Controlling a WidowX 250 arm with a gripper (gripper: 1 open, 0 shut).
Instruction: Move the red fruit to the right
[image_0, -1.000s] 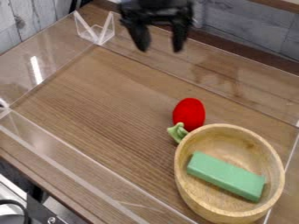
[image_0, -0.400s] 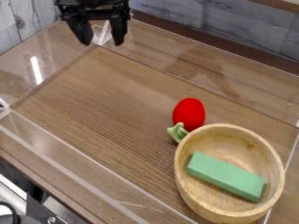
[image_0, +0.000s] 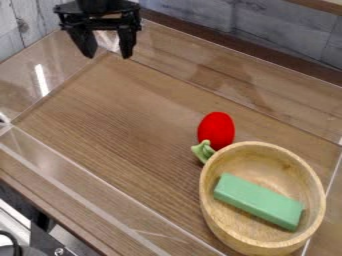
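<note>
The red fruit (image_0: 215, 129) is a small matte egg shape with a pale green leafy cap at its lower left. It lies on the wooden table, touching the rim of the wooden bowl (image_0: 221, 222). My gripper (image_0: 106, 43) hangs at the far left back corner, well away from the fruit. Its two dark fingers point down, spread apart, with nothing between them.
A flat green rectangular block (image_0: 261, 202) lies inside the wooden bowl. Clear acrylic walls (image_0: 54, 75) fence the table on all sides. A grey plank wall stands behind.
The gripper has travelled left along the back of the table, from the centre to the left corner. It stayed open. The fruit, bowl and block have not moved.
</note>
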